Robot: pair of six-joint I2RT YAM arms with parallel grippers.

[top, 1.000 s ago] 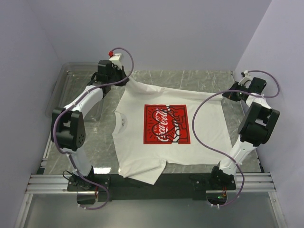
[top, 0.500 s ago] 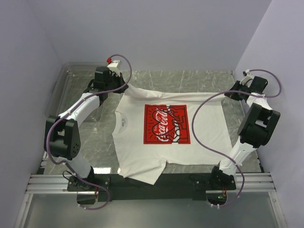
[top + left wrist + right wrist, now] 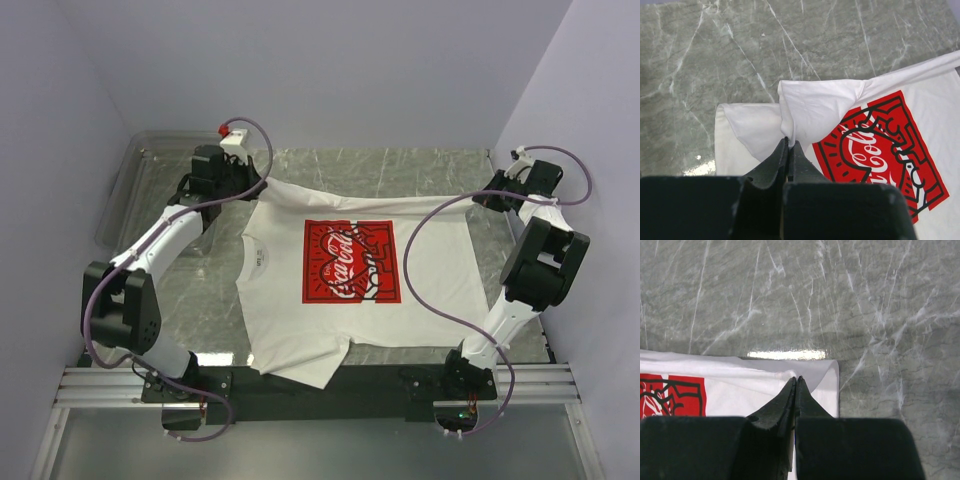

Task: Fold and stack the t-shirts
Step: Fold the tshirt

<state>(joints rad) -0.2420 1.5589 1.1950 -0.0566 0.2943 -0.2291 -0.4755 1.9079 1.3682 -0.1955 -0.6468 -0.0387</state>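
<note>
One white t-shirt with a red Coca-Cola print lies spread on the marble table, collar to the left. At the shirt's far left corner my left gripper is shut on a raised fold of the cloth; in the left wrist view the pinched t-shirt rises out of the closed left gripper. My right gripper is shut on the far right corner, and the right wrist view has the t-shirt corner caught in the right gripper. The far edge hangs slack between them.
A clear plastic bin stands at the back left, beside the left arm. Grey walls close in on both sides. The shirt's near sleeve hangs to the table's front edge by the arm bases.
My left arm has moved toward the table's front edge, drawing the held corner of the shirt a little that way. The right arm has stayed still.
</note>
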